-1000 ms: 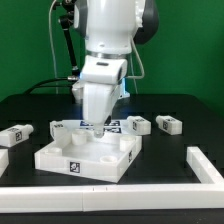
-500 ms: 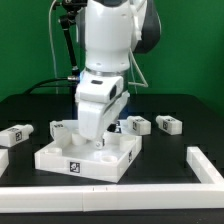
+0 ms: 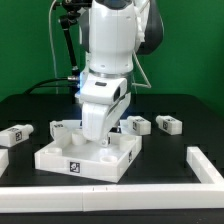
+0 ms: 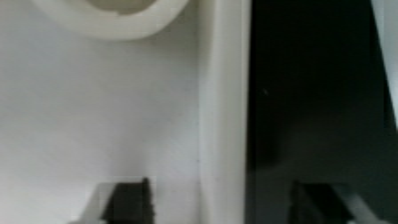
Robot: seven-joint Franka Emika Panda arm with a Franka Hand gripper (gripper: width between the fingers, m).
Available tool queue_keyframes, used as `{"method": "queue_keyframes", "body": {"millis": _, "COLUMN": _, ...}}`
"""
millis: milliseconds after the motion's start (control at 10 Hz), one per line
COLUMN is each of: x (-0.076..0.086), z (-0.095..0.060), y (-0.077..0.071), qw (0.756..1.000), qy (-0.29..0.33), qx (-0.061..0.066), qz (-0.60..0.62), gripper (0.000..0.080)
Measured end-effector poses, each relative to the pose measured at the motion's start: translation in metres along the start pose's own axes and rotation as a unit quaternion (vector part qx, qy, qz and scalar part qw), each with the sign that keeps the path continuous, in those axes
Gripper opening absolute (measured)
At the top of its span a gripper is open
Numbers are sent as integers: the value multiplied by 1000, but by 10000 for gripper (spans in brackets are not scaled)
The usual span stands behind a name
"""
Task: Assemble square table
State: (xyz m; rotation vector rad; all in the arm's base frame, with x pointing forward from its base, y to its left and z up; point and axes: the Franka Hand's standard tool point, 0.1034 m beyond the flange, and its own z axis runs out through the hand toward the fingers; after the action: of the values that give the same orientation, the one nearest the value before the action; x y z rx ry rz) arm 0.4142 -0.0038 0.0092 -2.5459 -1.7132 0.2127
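The square table's white panel [image 3: 88,157] lies flat at the table's middle, with a tag on its front wall. In the wrist view its surface [image 4: 107,120] and raised rim [image 4: 221,110] run up the picture, with a round corner recess [image 4: 118,14] beyond. My gripper [image 3: 96,137] is down at the panel's far edge. It is open [image 4: 228,205], one finger [image 4: 128,205] over the panel and the other over the black table, with the rim between them, not clamped. White tagged leg posts lie at the exterior view's left [image 3: 13,133] and right [image 3: 138,124] [image 3: 168,124].
Long thin white border bars run along the front [image 3: 110,186] and at the exterior view's right [image 3: 205,163] and left [image 3: 3,160]. Another leg post [image 3: 61,127] lies close behind the panel's left corner. The tabletop is black, against a green backdrop.
The arm has leaned and the gripper has come down to the panel's far edge. The panel and the leg posts have not moved.
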Motion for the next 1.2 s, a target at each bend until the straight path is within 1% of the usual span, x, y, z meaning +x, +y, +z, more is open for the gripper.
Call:
{"method": "queue_keyframes", "body": {"millis": 100, "x": 0, "z": 0, "y": 0, "qw": 1000, "qy": 0, "qx": 0, "qz": 0, "gripper": 245}}
{"method": "queue_keyframes", "body": {"millis": 200, "x": 0, "z": 0, "y": 0, "qw": 1000, "qy": 0, "qx": 0, "qz": 0, "gripper": 111}}
{"method": "queue_keyframes", "body": {"millis": 300, "x": 1, "z": -2, "y": 2, "qw": 1000, "qy": 3, "qx": -5, "qz": 0, "gripper": 70}}
{"method": "queue_keyframes", "body": {"millis": 800, "x": 2, "z": -2, "y": 4, "qw": 1000, "qy": 3, "qx": -8, "qz": -5, "gripper": 70}}
{"method": "queue_keyframes", "body": {"millis": 900, "x": 8, "z": -3, "y": 8, "qw": 999, "qy": 5, "qx": -11, "qz": -34, "gripper": 70}}
{"method": "queue_keyframes", "body": {"millis": 1000, "x": 21, "z": -5, "y": 12, "qw": 998, "qy": 12, "qx": -20, "qz": -66, "gripper": 70}}
{"method": "queue_keyframes", "body": {"millis": 1100, "x": 39, "z": -7, "y": 12, "qw": 995, "qy": 19, "qx": -24, "qz": -91, "gripper": 70}}
{"method": "queue_keyframes", "body": {"millis": 1200, "x": 56, "z": -7, "y": 7, "qw": 994, "qy": 28, "qx": -28, "qz": -98, "gripper": 70}}
